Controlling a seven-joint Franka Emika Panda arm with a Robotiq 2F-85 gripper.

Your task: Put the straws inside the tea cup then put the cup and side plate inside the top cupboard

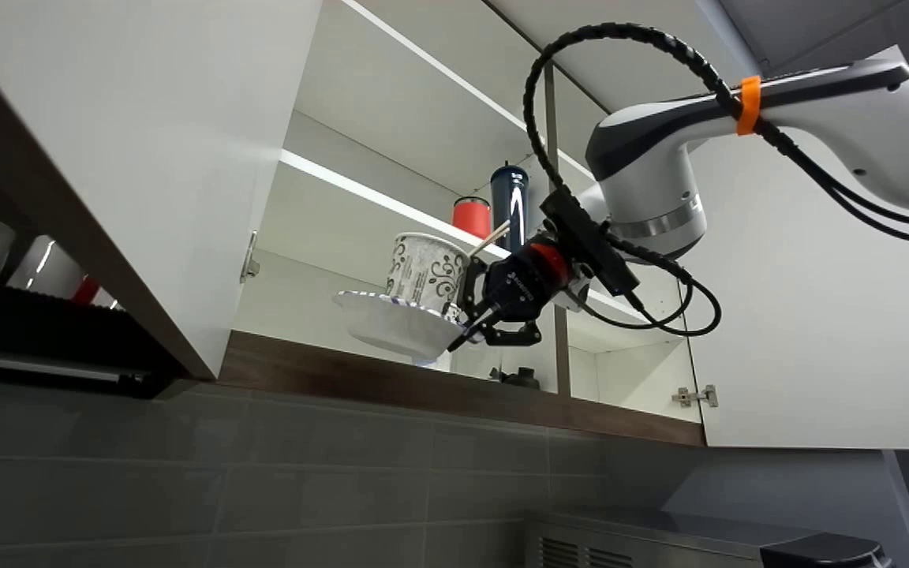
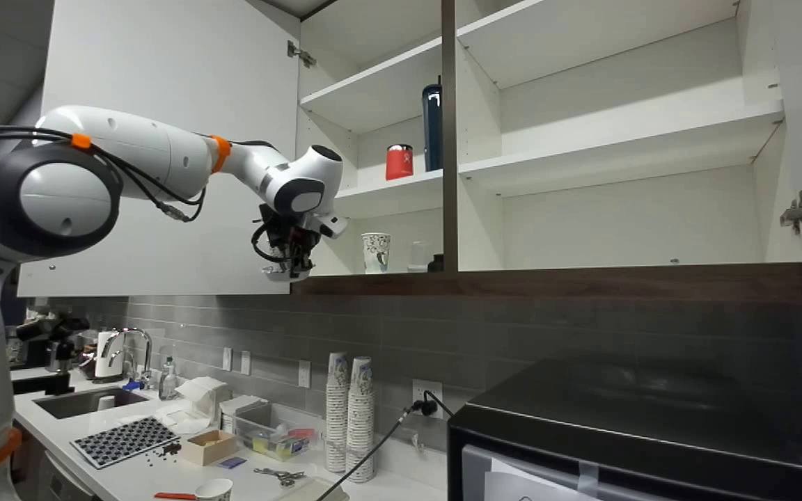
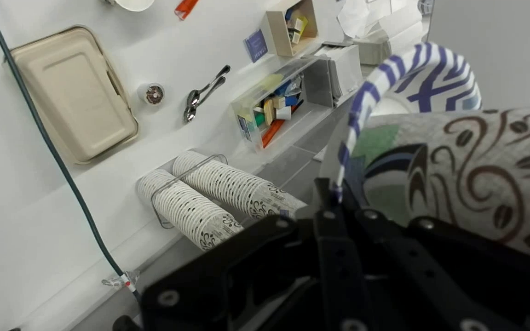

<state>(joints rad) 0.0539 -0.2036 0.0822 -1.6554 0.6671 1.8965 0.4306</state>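
Closed, the jaws pinch the rim of the plate (image 1: 395,327), which carries the cup (image 1: 425,272), straws (image 1: 490,238) poking above its lip. Beyond is the open cupboard (image 1: 360,379). Shelving both seems the step in hand; next likely calls for a level carry inside.

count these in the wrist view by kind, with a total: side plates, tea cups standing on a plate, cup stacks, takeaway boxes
Side plate: 1
Tea cup: 1
Cup stacks: 2
Takeaway box: 1
Total: 5
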